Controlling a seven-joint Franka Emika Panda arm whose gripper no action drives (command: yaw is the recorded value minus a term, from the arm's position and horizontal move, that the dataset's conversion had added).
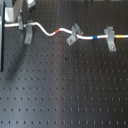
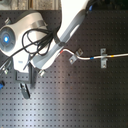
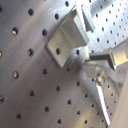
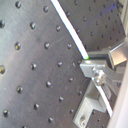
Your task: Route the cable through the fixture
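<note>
Gripper (image 1: 21, 20) at the cable's (image 1: 47, 32) end; we cannot tell how far it is open.
We see the cable crossing the upright fixture (image 1: 27, 33), at 9 o'clock of the slanted clip (image 1: 73, 35).

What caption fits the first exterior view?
White cable threaded across three grey clips on a black perforated board.

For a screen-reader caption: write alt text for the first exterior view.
A white cable with red, blue and yellow bands runs across the far part of a dark perforated table, passing three small grey metal clips: an upright one toward the first exterior view's left, a slanted one in the middle and another toward its right. Part of a pincer is in sight at the upper left.
</note>
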